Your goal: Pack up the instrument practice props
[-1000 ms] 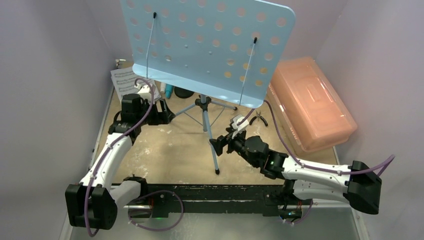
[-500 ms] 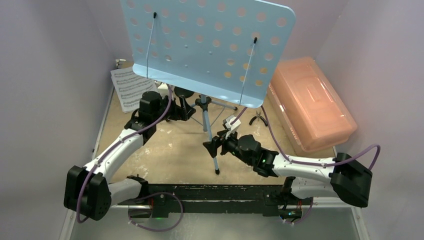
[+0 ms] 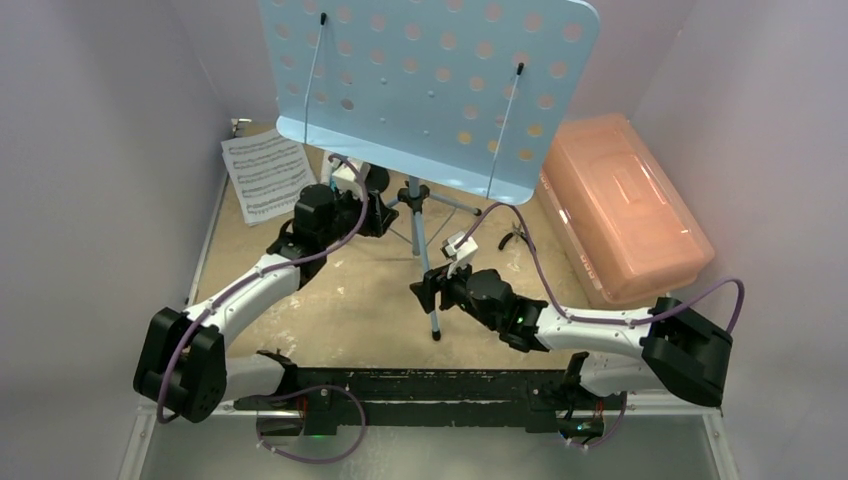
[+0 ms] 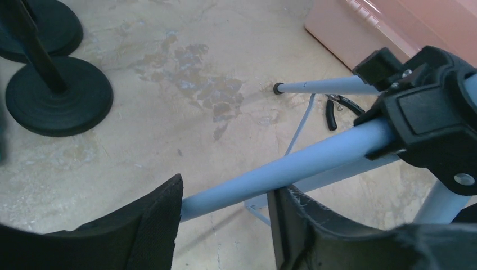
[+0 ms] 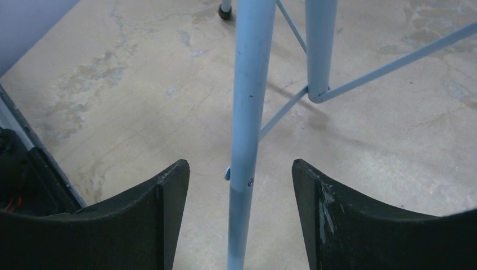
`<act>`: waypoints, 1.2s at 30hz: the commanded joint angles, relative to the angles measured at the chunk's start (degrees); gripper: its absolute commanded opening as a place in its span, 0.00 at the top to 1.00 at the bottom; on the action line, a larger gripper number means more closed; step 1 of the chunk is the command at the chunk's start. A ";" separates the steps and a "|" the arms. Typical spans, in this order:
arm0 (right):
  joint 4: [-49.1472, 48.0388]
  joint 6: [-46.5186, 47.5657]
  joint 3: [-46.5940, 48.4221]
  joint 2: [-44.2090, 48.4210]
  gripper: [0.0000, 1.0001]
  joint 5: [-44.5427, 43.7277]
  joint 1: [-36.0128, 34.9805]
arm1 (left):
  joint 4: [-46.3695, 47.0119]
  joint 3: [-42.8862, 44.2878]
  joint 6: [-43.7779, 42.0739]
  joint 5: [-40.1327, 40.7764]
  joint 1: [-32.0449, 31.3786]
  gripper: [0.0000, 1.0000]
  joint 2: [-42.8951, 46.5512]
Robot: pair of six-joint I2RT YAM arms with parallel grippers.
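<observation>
Right wrist: tripod leg (image 5: 248, 112) centred inside right gripper (image 5: 239, 169); untouched

Beige table (image 3: 350, 300), sheet music (image 3: 267, 177), pink box (image 3: 625, 205), pliers (image 4: 331, 118)

Music rack (image 3: 440, 90) centre, sheet music (image 3: 265, 175) left, box (image 3: 625, 205) right

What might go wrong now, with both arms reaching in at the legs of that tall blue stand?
The music rack looks top-heavy: with the left gripper and right gripper each straddling a different tripod tube, an uneven pull may tip it onto the pink box. A swinging leg might also knock the mic holders.
</observation>
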State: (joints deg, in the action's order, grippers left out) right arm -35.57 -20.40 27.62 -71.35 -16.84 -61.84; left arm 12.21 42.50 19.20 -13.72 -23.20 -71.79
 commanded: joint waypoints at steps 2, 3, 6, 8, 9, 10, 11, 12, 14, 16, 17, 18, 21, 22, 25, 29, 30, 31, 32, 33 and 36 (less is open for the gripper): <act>2.14 -1.07 1.55 -0.98 0.33 -4.93 1.35 | 1.73 -1.15 -2.26 3.42 -2.33 0.58 -1.34; 2.76 -1.03 1.87 -1.25 0.34 -5.64 1.64 | 0.97 -1.20 -2.67 4.19 -3.07 0.61 -1.09; 3.70 -0.46 2.35 -1.44 0.35 -7.03 2.96 | -0.98 -1.73 -2.71 7.19 -5.44 0.67 0.07; 3.95 -0.05 2.35 -1.61 0.35 -8.04 3.76 | -2.05 -2.40 -1.93 8.02 -7.07 0.71 1.28; 4.20 0.05 2.42 -1.80 0.36 -8.43 4.39 | -2.40 -2.94 -1.51 8.37 -7.86 0.73 2.08; 4.53 0.03 2.44 -1.90 0.36 -8.61 5.40 | -2.82 -3.72 -1.13 8.83 -8.50 0.74 3.06; 4.66 0.08 2.52 -1.94 0.36 -8.79 6.29 | -3.44 -4.27 -0.88 9.25 -9.04 0.75 4.05; 4.86 0.07 2.55 -2.02 0.36 -8.84 7.30 | -4.15 -4.81 -0.57 9.93 -9.66 0.76 5.31; 5.06 -0.12 2.73 -1.99 0.37 -8.31 9.66 | -5.66 -5.64 0.13 11.45 -10.81 0.78 7.77; 5.10 -0.38 3.28 -2.20 0.37 -7.97 11.79 | -6.89 -6.43 0.87 11.81 -11.63 0.79 10.08; 5.08 -0.51 3.68 -2.46 0.37 -7.83 12.71 | -7.31 -6.92 1.37 11.86 -11.98 0.79 11.57; 4.89 -0.47 4.18 -2.73 0.37 -7.67 13.56 | -7.75 -7.41 1.72 11.91 -12.31 0.80 12.63; 2.64 1.17 6.18 -4.81 0.36 -6.44 14.79 | -8.23 -9.14 2.62 12.18 -13.08 0.81 15.05; 1.99 2.10 7.04 -5.50 0.36 -5.81 14.84 | -8.29 -9.66 2.79 12.44 -13.15 0.81 15.62; 1.07 2.92 8.47 -6.22 0.36 -3.97 14.88 | -9.42 -10.35 3.37 14.24 -13.29 0.77 17.16; 2.05 3.69 7.79 -2.99 0.35 -4.43 14.71 | -11.92 -10.62 5.49 21.83 -13.23 0.56 19.66; 2.61 3.82 7.39 -1.30 0.34 -4.38 14.66 | -13.57 -10.50 6.07 23.62 -13.27 0.53 20.26; 2.73 4.31 6.98 0.57 0.33 -4.29 14.55 | -14.90 -10.18 6.68 25.20 -13.25 0.50 20.67; 2.81 5.01 6.64 2.74 0.32 -4.22 14.29 | -16.03 -9.70 7.39 26.51 -13.23 0.46 21.06; 2.79 5.61 6.44 4.71 0.31 -4.79 13.90 | -17.32 -8.92 8.00 27.82 -13.26 0.43 21.24; 2.09 8.03 6.83 9.66 0.29 -8.39 11.92 | -23.72 -4.76 8.83 31.43 -13.23 0.31 21.27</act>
State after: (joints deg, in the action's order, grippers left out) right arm -30.68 -16.27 33.71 -68.07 -20.80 -47.94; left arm -4.05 32.38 25.06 10.20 -36.14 -51.22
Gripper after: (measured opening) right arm 0.699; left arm 0.634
